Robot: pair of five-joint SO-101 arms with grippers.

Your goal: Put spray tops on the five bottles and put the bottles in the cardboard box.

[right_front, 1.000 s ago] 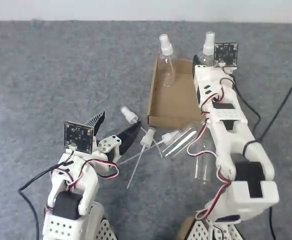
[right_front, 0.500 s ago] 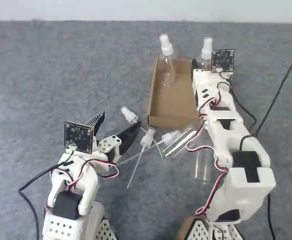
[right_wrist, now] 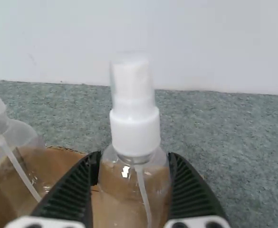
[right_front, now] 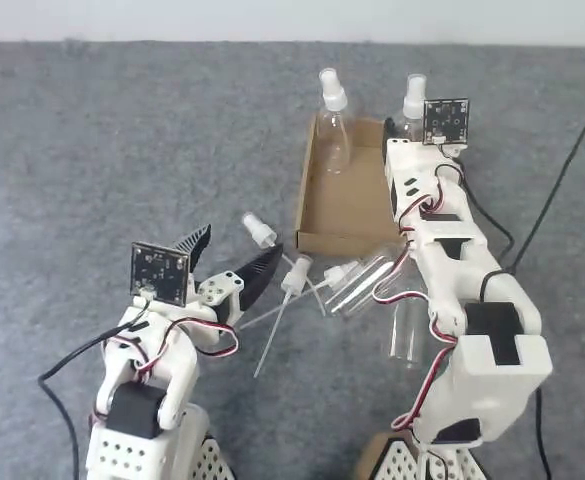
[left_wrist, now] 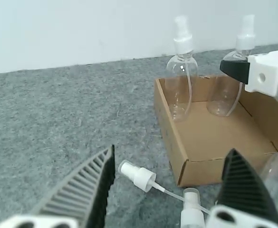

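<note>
1. My right arm stretches in a nearly straight line from 5 o'clock on the grey carpeted table (right_front: 122, 130) toward 1 o'clock. Its wrist sits over the far right corner of the box.
2. The right gripper (right_wrist: 131, 190) has its two black fingers closed against the shoulders of a clear plastic bottle with a white spray top (right_wrist: 134, 133). The fingers are parted only slightly.
3. That bottle stands upright in the 1 o'clock corner of the shallow brown cardboard box (right_front: 305, 190), which lies at 1 o'clock from the table's centre.
4. A second clear capped bottle (right_front: 334, 140) stands upright in the box's 11 o'clock corner, apart from the gripper.
5. My left arm sits folded at 7 o'clock. The left gripper (right_front: 230, 255) points toward 1 o'clock, spread wide over the carpet with nothing in it.
6. One loose white spray top with a thin dip tube (right_front: 259, 230) lies at 1 o'clock from that gripper. Another loose spray top (right_front: 295, 275) lies at its 4 o'clock.
7. A clear bottle lying on its side (right_front: 367, 282) rests just beside the box's 6 o'clock edge. A further clear bottle (right_front: 409, 335) lies at the box's 5 o'clock, partly under my right arm. I cannot tell whether either is capped.
</note>
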